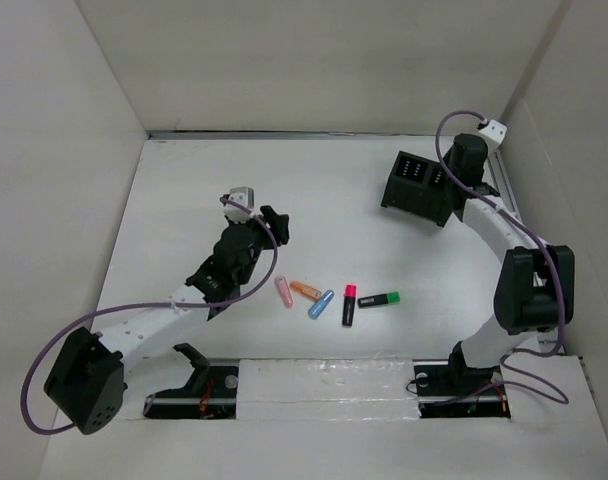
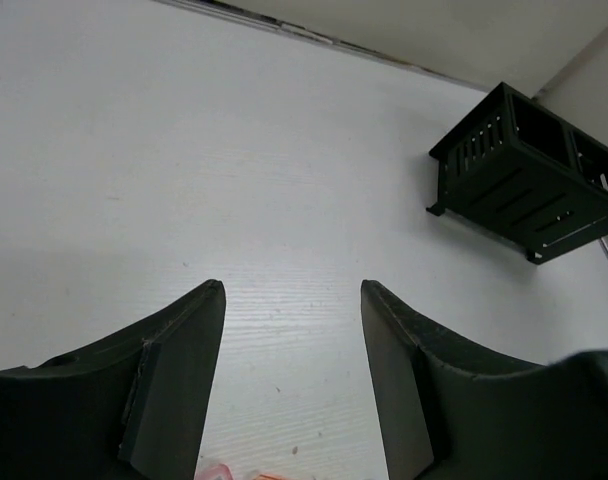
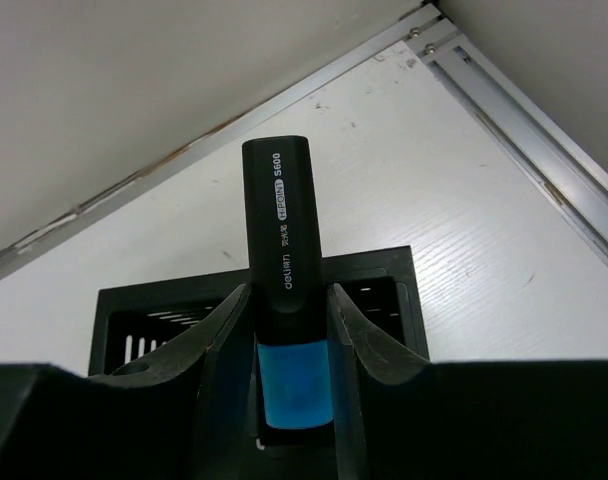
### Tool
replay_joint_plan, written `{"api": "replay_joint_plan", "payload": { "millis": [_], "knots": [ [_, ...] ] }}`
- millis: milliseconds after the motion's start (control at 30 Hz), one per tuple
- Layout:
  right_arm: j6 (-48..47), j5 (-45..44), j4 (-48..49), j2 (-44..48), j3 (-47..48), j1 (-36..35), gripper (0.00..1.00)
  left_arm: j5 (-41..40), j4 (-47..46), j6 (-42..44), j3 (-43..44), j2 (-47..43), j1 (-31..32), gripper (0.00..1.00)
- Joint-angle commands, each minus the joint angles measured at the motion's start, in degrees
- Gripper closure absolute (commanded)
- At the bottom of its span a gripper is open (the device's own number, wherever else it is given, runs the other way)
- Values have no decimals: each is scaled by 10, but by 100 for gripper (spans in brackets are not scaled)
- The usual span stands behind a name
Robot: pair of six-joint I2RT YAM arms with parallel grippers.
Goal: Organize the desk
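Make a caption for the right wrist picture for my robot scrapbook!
Right gripper holds a black-and-blue highlighter above the black slotted box, near the desk corner.

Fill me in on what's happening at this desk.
The right gripper is clamped on a black-and-blue highlighter, holding it over the black box at the far right of the desk. The left gripper hovers open and empty. Five more lie loose mid-desk: a pink pen, an orange pen, a blue pen, a pink-capped black pen and a green-capped black pen.
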State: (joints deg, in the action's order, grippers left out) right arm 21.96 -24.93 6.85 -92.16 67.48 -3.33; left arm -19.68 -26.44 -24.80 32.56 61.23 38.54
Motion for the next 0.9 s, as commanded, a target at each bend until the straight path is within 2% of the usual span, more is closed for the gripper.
{"api": "replay_joint_plan", "payload": {
  "millis": [0, 167, 367, 467, 600, 667, 700, 800, 867],
  "knots": [
    [-9, -45, 54, -2, -2, 10, 91, -36, -71, 29, -14, -22, 0, 47],
    [-9, -72, 54, -48, 11, 4, 89, 13, -86, 16, -34, -32, 0, 47],
    [-16, -107, 55, -67, 17, -16, 86, 21, -71, 12, -29, -37, 0, 46],
    [-17, -125, 51, -67, 13, -37, 76, 27, -68, 9, -28, -40, 0, 46],
    [-12, -137, 54, -44, -9, -58, 52, 32, -63, 8, -28, -47, 0, 46],
    [-4, -141, 45, -21, -16, -63, 46, 33, -61, 6, -29, -55, 0, 46],
    [-1, -142, 42, -11, -27, -69, 40, 33, -60, 5, -30, -59, 0, 46],
    [5, -136, 35, 43, -38, -76, 35, 38, -58, 2, -33, -70, 0, 45],
    [5, -132, 18, 82, -46, -81, 36, 39, -54, -1, -33, -78, -6, 45]
  ]
}}
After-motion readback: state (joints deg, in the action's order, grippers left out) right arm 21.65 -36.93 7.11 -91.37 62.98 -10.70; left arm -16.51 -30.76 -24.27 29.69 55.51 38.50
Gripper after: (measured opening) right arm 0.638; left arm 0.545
